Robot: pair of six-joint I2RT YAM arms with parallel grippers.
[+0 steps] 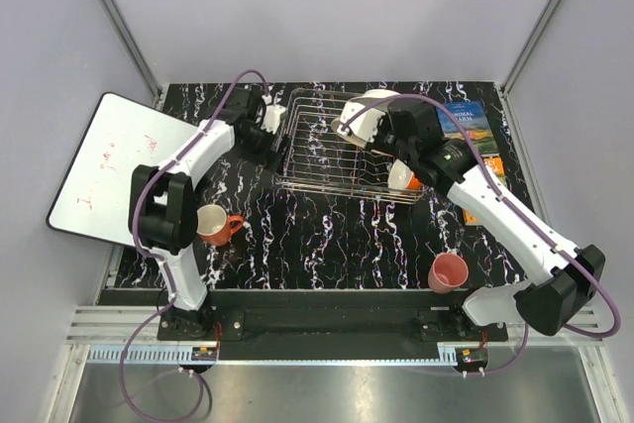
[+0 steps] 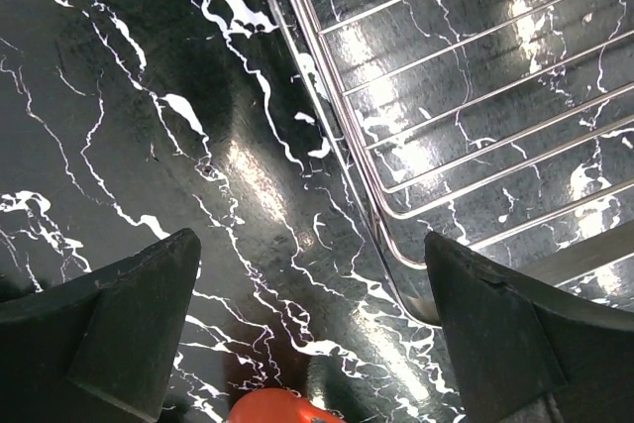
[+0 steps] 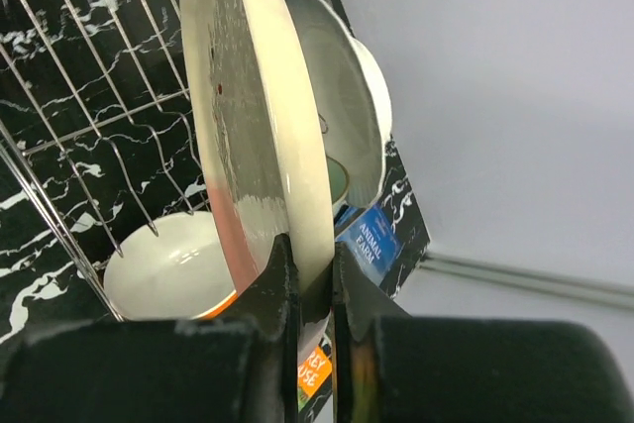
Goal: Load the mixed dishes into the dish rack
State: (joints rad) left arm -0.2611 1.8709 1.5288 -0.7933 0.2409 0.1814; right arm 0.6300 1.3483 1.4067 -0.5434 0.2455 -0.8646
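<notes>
Black marble with white veins covers the table (image 1: 327, 235). A silver wire dish rack (image 1: 332, 160) sits toward the far middle of it.

The right gripper (image 3: 310, 255) is pinched narrow on the rim of the pink-and-cream plate (image 3: 253, 116). It holds the plate upright on edge over the rack's far right part. The plate's lower edge is hidden, so whether it rests on the wires cannot be told. The white plate (image 3: 352, 86) stands just behind it, also on edge, with a thin gap between the two rims at the top. An orange bowl (image 3: 173, 269) with a white inside lies tilted at the rack's near right corner, close under the held plate.

The left gripper (image 2: 312, 274) hangs over bare marble just outside the rack's left rim (image 2: 332, 116). Its fingers (image 2: 129, 324) are spread wide and hold nothing.

Nearer the arm bases, an orange-red mug (image 1: 216, 225) stands beside the left arm. A pink cup (image 1: 448, 272) stands near the right arm's base. Open marble runs between them, along the rack's near edge.

A white board (image 1: 109, 160) overhangs the table's left edge. A blue book (image 1: 468, 121) and an orange book (image 1: 492, 170) lie along the right edge, close to the rack's right side.
</notes>
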